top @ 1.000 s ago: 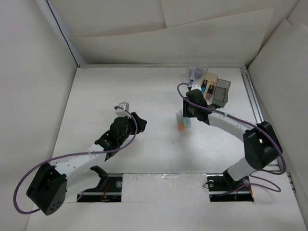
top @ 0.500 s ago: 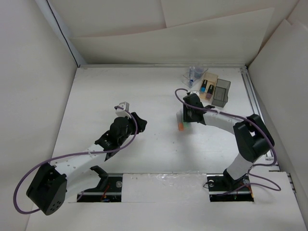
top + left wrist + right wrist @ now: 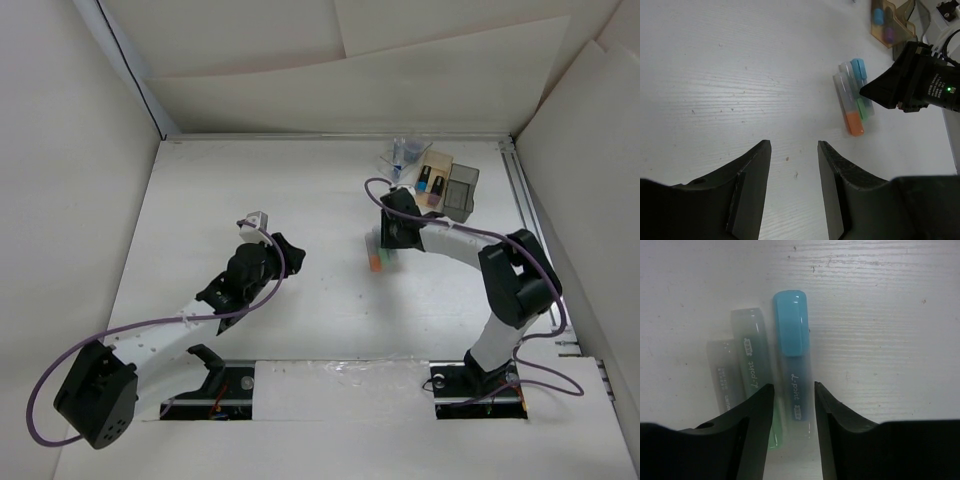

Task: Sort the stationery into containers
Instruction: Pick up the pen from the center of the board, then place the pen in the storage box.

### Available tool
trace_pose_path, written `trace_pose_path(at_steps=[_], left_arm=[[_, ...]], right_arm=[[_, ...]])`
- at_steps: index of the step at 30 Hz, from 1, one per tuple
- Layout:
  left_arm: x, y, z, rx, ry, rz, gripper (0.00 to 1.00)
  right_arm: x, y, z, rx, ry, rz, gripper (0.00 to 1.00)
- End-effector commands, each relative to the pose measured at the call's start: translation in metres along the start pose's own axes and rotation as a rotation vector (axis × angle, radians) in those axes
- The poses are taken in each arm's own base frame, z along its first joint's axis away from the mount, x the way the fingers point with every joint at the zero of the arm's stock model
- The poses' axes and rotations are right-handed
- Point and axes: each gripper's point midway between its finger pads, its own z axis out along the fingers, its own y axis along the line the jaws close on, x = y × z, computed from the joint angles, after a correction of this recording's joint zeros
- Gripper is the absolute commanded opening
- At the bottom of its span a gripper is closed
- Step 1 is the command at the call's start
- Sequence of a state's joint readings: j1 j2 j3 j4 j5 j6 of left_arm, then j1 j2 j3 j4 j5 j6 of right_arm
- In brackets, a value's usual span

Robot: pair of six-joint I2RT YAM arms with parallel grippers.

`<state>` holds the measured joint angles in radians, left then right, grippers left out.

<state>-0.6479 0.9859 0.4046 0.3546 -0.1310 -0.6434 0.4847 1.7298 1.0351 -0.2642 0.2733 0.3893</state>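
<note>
Right jaws are standing parted, gripping nothing. The right gripper (image 3: 792, 390) is hanging low over the pale-blue stick (image 3: 790, 340), whose clear barrel is running down into the gap between the two fingers. Cannot tell whether either finger is touching it.

A green stick (image 3: 754, 365) is lying just beside the pale-blue one, parallel to it. An orange stick (image 3: 850, 112) is lying on the green one's other side. All three are resting flat on the white surface (image 3: 250, 180), on the near-left side of the tan wooden box (image 3: 435, 172) and apart from it.

The box is sitting with the clear plastic cup (image 3: 402, 155) just beside its left and the dark grey box (image 3: 461, 190) just beside its right. It is holding a blue-capped marker (image 3: 877, 15) and a purple-capped marker (image 3: 888, 34).

Left jaws are standing parted and empty. The left gripper (image 3: 793, 150) is hovering over bare surface, well to the left of the tan wooden box.
</note>
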Motion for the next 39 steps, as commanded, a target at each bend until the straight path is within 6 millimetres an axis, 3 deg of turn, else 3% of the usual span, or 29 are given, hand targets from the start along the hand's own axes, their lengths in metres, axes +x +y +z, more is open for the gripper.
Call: trace_pose_path(at_steps=[1, 8, 10, 11, 13, 16, 19, 22, 23, 25, 27, 34, 38, 39], left_arm=[[-0.025, -0.024, -0.004, 0.07, -0.064, -0.002, 0.39], [-0.028, -0.025, -0.006, 0.077, -0.072, -0.004, 0.39], [-0.028, -0.025, -0.006, 0.077, -0.072, -0.004, 0.39], [-0.024, -0.022, -0.006, 0.071, -0.065, -0.003, 0.39], [-0.026, -0.024, -0.007, 0.077, -0.072, -0.004, 0.39], [-0.026, -0.024, -0.007, 0.077, -0.072, -0.004, 0.39], [-0.025, -0.025, -0.007, 0.084, -0.066, -0.004, 0.39], [-0.025, -0.025, -0.007, 0.084, -0.066, -0.004, 0.39], [-0.025, -0.025, -0.007, 0.084, -0.066, -0.004, 0.39], [-0.024, -0.026, -0.008, 0.091, -0.06, -0.003, 0.39], [-0.024, -0.026, -0.008, 0.091, -0.06, -0.003, 0.39], [-0.022, -0.025, -0.006, 0.085, -0.053, -0.002, 0.39], [-0.024, -0.026, -0.006, 0.091, -0.06, -0.003, 0.39], [-0.022, -0.025, -0.005, 0.085, -0.053, -0.002, 0.39]], right_arm=[[-0.008, 0.007, 0.001, -0.023, 0.009, 0.01, 0.46], [-0.002, 0.013, 0.011, -0.032, 0.038, 0.023, 0.42], [-0.006, 0.015, 0.011, -0.04, 0.022, 0.028, 0.33], [-0.006, 0.015, 0.011, -0.04, 0.022, 0.038, 0.2], [-0.011, 0.012, 0.012, -0.02, 0.002, 0.041, 0.11], [-0.03, 0.01, -0.006, -0.022, -0.058, 0.057, 0.04], [-0.067, 0.0, -0.038, -0.034, -0.153, 0.094, 0.02], [-0.11, -0.033, -0.066, -0.013, -0.265, 0.167, 0.02], [-0.122, -0.056, -0.068, 0.011, -0.285, 0.199, 0.02], [-0.146, -0.081, -0.074, 0.042, -0.339, 0.243, 0.02], [-0.155, -0.114, -0.068, 0.089, -0.338, 0.297, 0.02], [-0.173, -0.173, -0.039, 0.161, -0.342, 0.391, 0.02], [-0.171, -0.184, -0.015, 0.16, -0.305, 0.416, 0.07], [-0.172, -0.189, -0.013, 0.168, -0.306, 0.423, 0.17]])
